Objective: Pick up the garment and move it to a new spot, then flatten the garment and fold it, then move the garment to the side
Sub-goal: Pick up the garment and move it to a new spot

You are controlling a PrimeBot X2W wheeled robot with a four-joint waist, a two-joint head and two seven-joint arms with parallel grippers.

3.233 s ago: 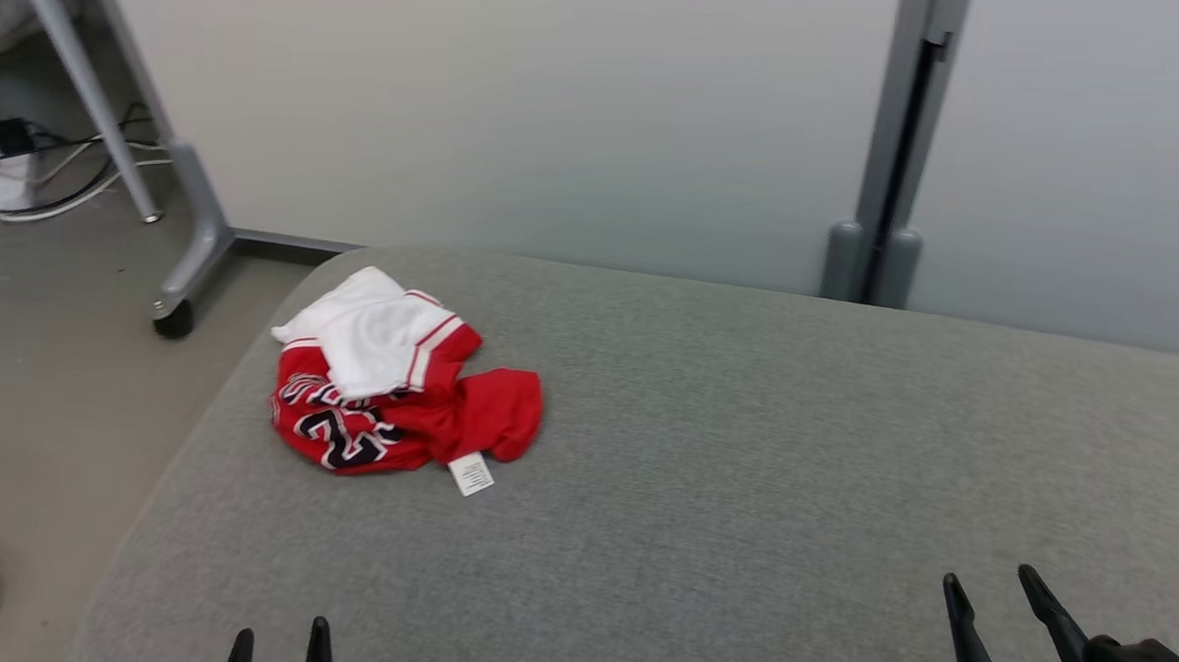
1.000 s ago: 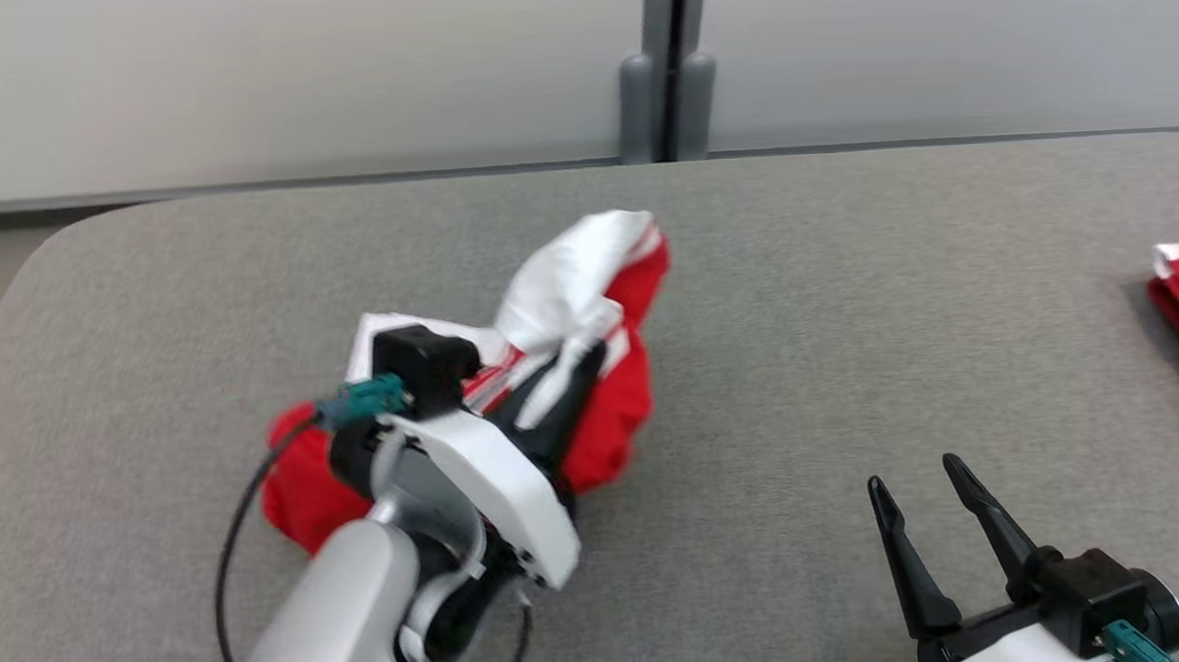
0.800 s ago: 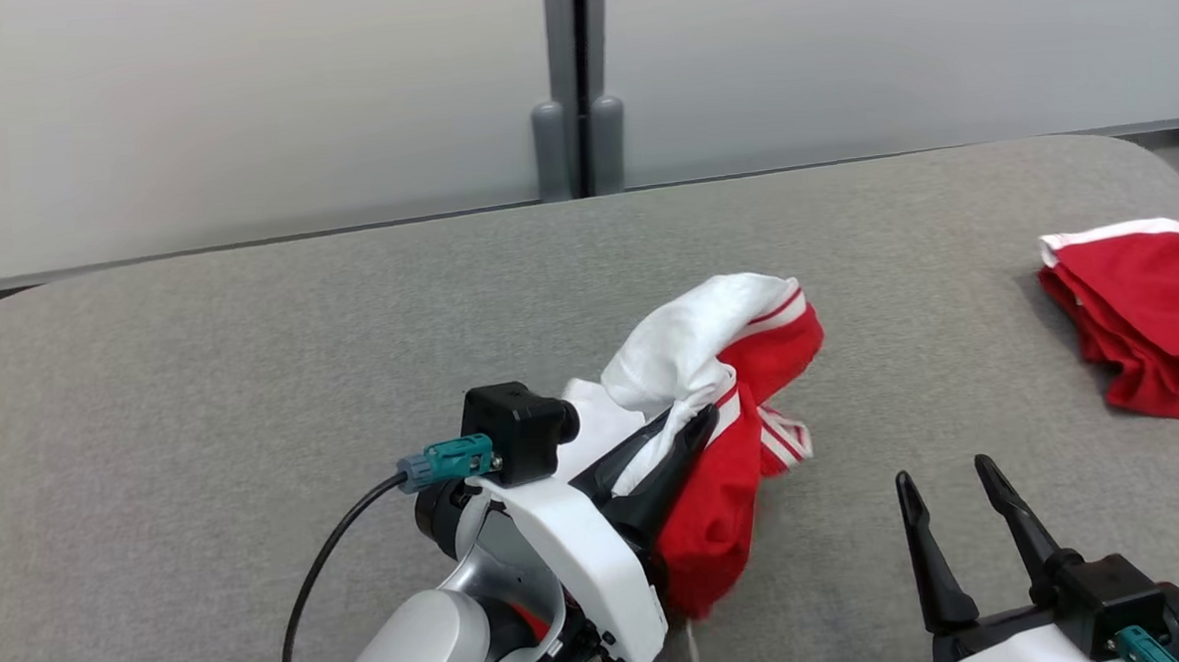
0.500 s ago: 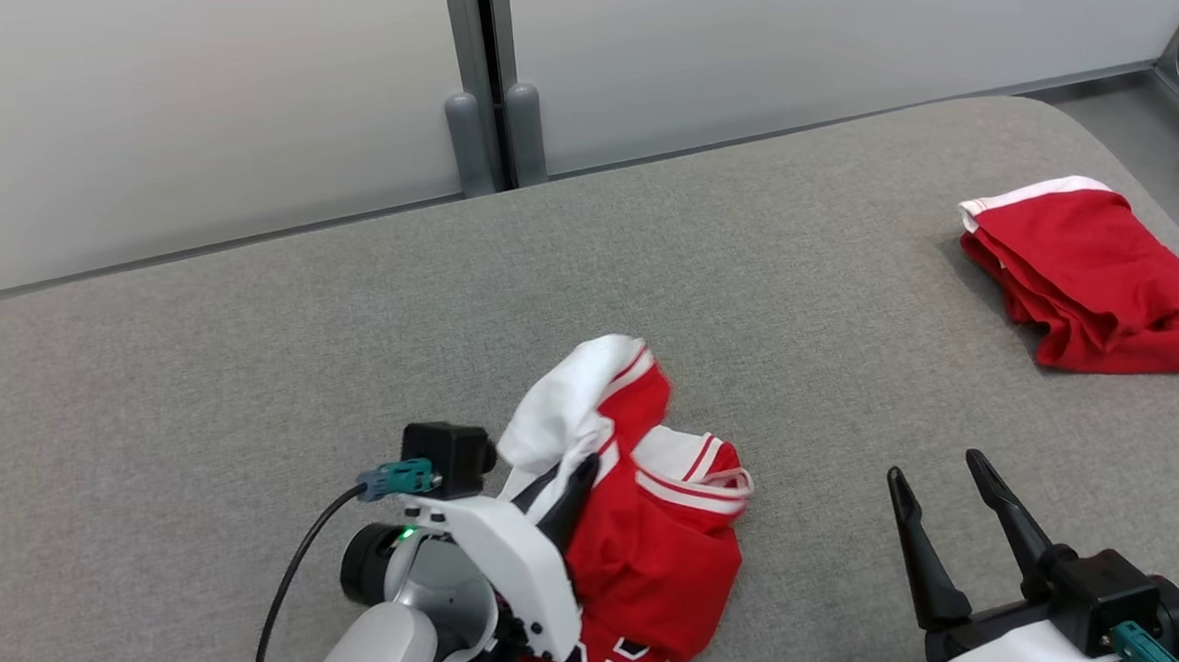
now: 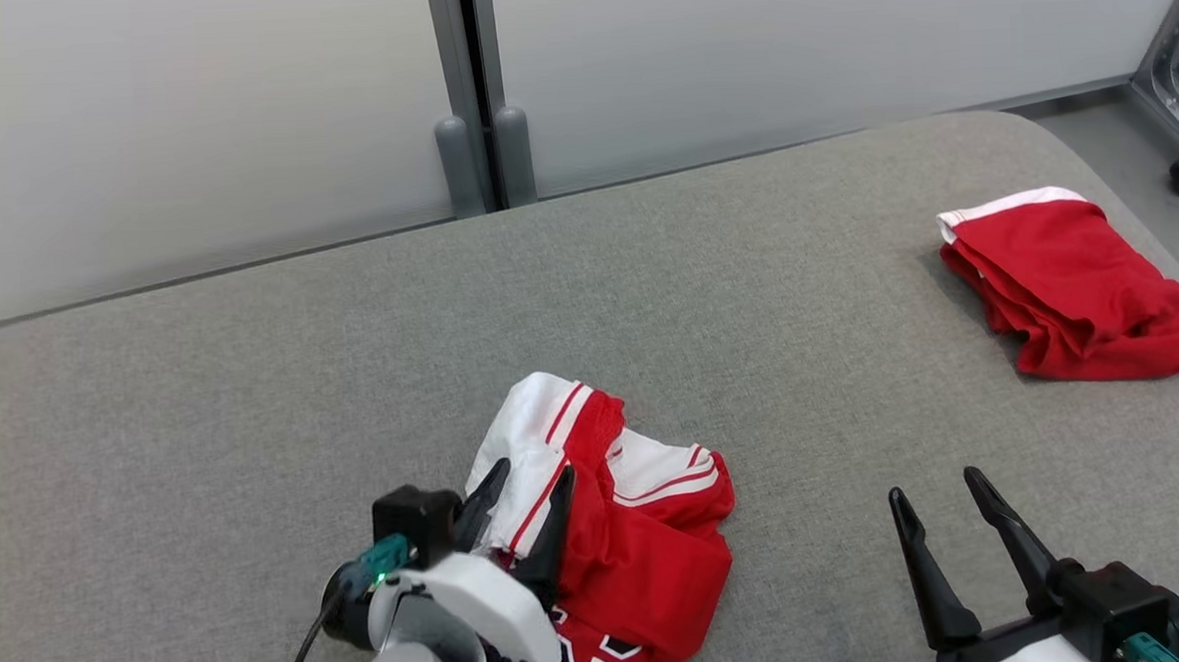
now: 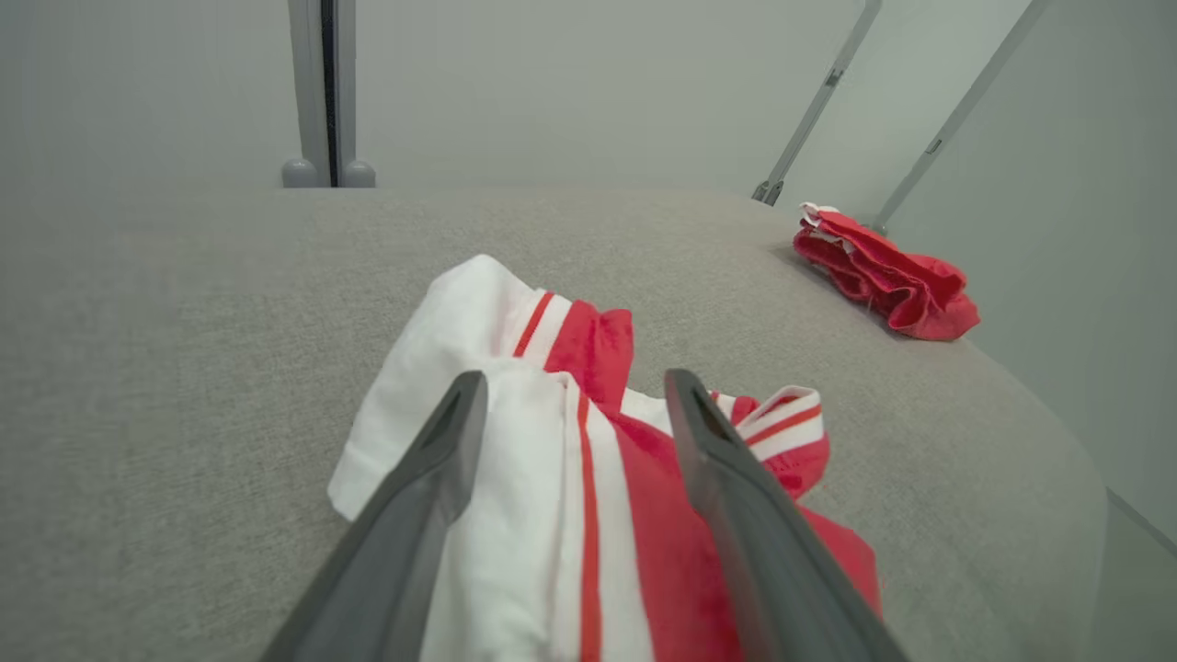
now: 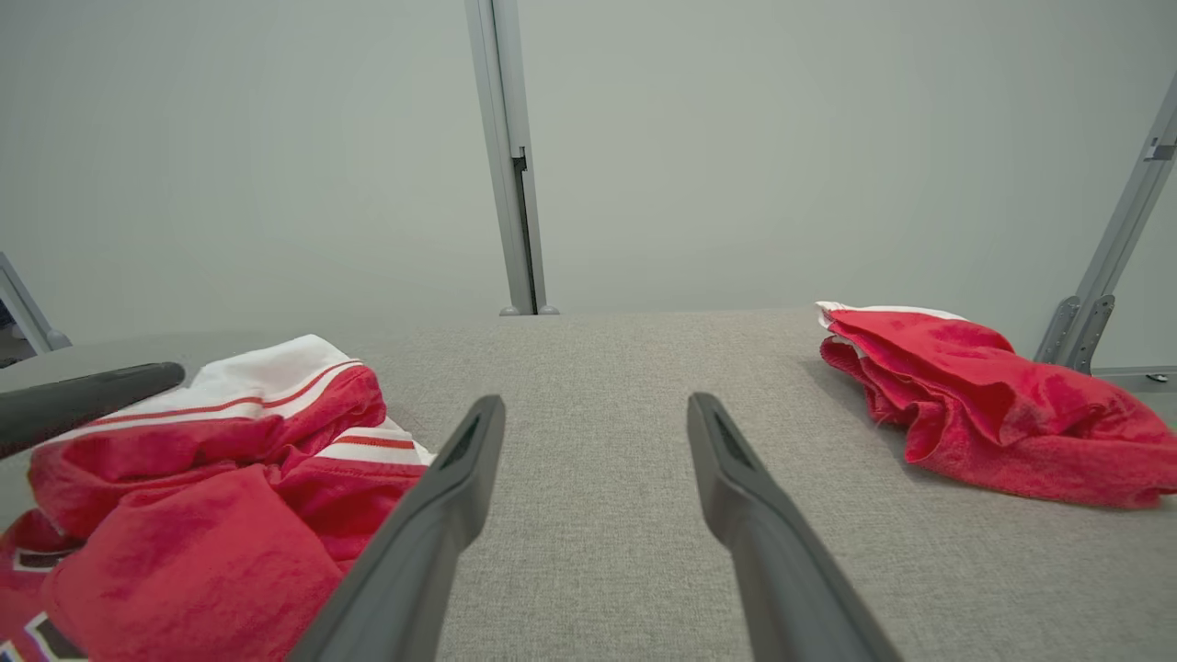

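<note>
Red-and-white garment [image 5: 659,557] lies crumpled at the near middle of the grey table [image 5: 254,385]. The move looks done, as the left gripper [image 5: 533,470] straddles its white edge, fingers spread, pinching nothing. Near right, the right gripper [image 5: 935,487] gapes empty. Flattening, folding and shifting aside are left. Far right — another red cloth [image 5: 1075,280].

A crumpled red-and-white cloth garment [image 5: 649,557] is bright red, with white panels edged in thin red stripes and black characters outlined in white. A folded red cloth bundle [image 5: 1075,285] is plain red with one white edge. The grey woven fabric tabletop [image 5: 254,385] is finely flecked. The smooth pale grey wall panels [image 5: 192,119] are unpatterned; the metal post [image 5: 469,87] between them is darker grey.
</note>
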